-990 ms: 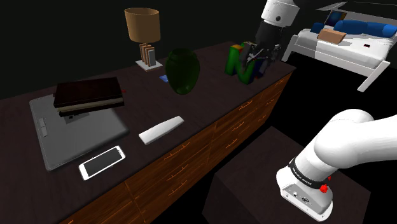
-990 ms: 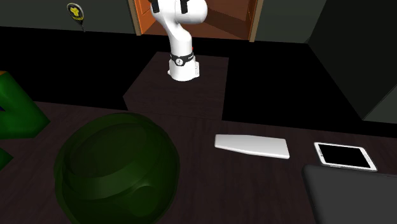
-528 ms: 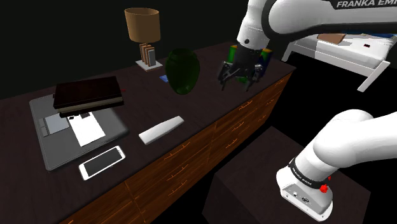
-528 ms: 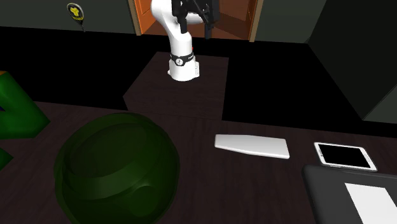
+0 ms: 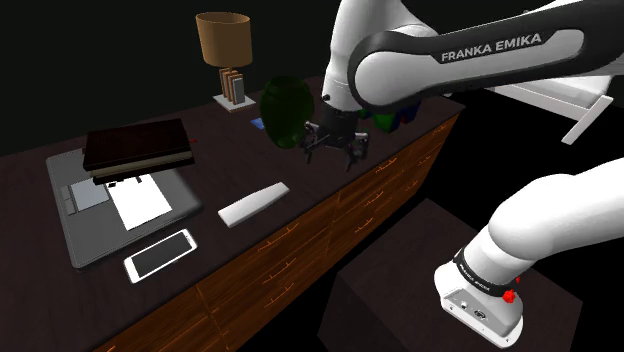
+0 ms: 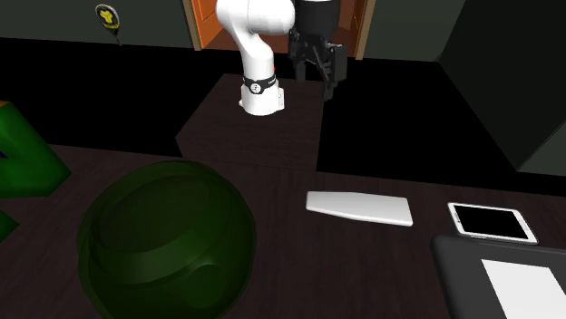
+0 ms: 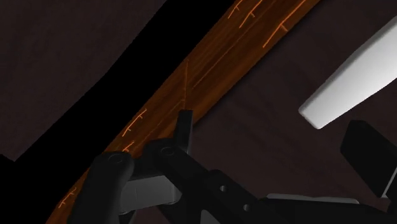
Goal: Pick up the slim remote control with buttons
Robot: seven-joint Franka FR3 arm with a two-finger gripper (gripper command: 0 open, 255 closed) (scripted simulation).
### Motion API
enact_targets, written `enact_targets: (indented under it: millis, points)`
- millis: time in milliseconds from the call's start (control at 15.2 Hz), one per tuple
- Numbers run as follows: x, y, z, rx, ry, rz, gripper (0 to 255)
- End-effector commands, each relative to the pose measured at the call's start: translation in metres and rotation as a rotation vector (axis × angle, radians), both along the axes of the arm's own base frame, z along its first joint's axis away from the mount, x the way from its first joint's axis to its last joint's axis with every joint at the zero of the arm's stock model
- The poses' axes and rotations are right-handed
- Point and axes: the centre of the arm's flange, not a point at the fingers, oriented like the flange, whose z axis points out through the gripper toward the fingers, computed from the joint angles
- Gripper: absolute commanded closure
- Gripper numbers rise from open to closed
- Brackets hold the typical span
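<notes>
- The step in hand is the approach. The jaws hang above the worktop (image 5: 305, 180) near its front edge, close to a green vase (image 5: 285, 110). They stand wide open with nothing between them.
- The remote (image 5: 253, 204) lies flat on the worktop as a slim white bar. It sits well apart from the jaws, toward the shoulder view's left, between a grey pad (image 5: 90, 230) and the front edge. No buttons can be made out on it.
- The next move probably calls for travelling across to the remote, turning the jaws to straddle its narrow width, and sinking almost to the surface. The bar is low, so it offers little height to clasp.
- The worktop is dark wood over orange-brown drawer fronts (image 5: 290, 260). It also carries a phone (image 5: 160, 255) near the remote, dark books (image 5: 138, 148) on the pad, and a lamp (image 5: 223, 40) at the back.
- A white bed (image 5: 560, 95) stands beyond the worktop, and black area lies around.
</notes>
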Motion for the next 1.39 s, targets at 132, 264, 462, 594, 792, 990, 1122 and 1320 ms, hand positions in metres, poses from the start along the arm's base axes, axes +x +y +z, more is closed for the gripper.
enact_targets:
  millis: [132, 264, 462, 594, 792, 990, 1122, 1320]
  points:
    - [0.028, 0.038, -0.03, -0.001, 0.014, -0.159, 0]
    - [0.043, 0.054, -0.046, -0.004, 0.021, -0.236, 0]
    - [0.069, 0.076, -0.069, -0.007, 0.032, -0.351, 0]
    - [0.086, 0.089, -0.085, -0.009, 0.039, -0.427, 0]
    - [0.115, 0.106, -0.109, -0.012, 0.05, -0.542, 0]
    - [0.145, 0.12, -0.133, -0.016, 0.06, -0.657, 0]
    - [0.151, 0.122, -0.144, -0.016, 0.062, -0.681, 0]
    - [0.151, 0.122, -0.16, -0.016, 0.062, -0.681, 0]
